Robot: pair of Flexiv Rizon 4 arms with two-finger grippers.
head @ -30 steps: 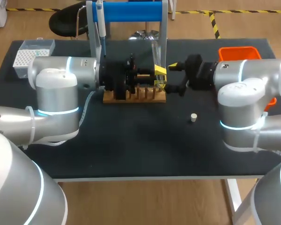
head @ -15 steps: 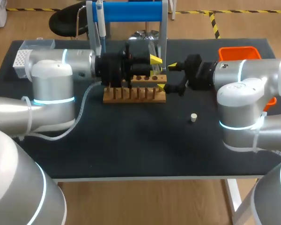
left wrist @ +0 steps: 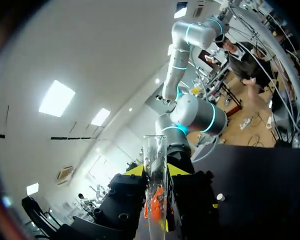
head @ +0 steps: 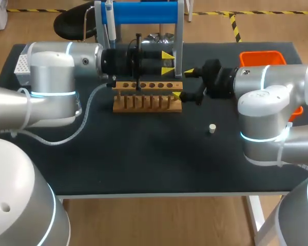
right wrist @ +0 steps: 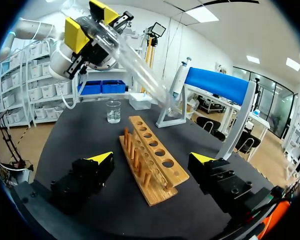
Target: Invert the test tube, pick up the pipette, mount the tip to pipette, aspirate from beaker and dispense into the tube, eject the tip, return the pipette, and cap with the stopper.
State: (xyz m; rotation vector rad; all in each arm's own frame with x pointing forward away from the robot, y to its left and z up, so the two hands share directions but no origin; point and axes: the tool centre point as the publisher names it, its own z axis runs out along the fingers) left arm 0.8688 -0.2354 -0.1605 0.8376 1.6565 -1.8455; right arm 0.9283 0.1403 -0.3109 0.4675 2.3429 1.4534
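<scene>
- Our left gripper (left wrist: 155,171) is clenched on the test tube (left wrist: 154,147), holding it tilted and clear of the rack (head: 148,97), in the upper middle of the frame
- Our right gripper (right wrist: 151,158) is released, one finger on each side of the rack's end, touching nothing
- We judge that inverting is under way; next, turn the tube mouth-up and seat it in a hole
- The tube looks empty; the beaker (right wrist: 113,111) seems to hold a little clear liquid

- black desk (head: 143,164) with a matte top.
- wooden rack (head: 147,105) with a row of holes, lying crosswise at the desk's back middle.
- blue-topped stand (head: 143,13) upright just behind the rack.
- orange bin (head: 262,57) at the far right, partly hidden.
</scene>
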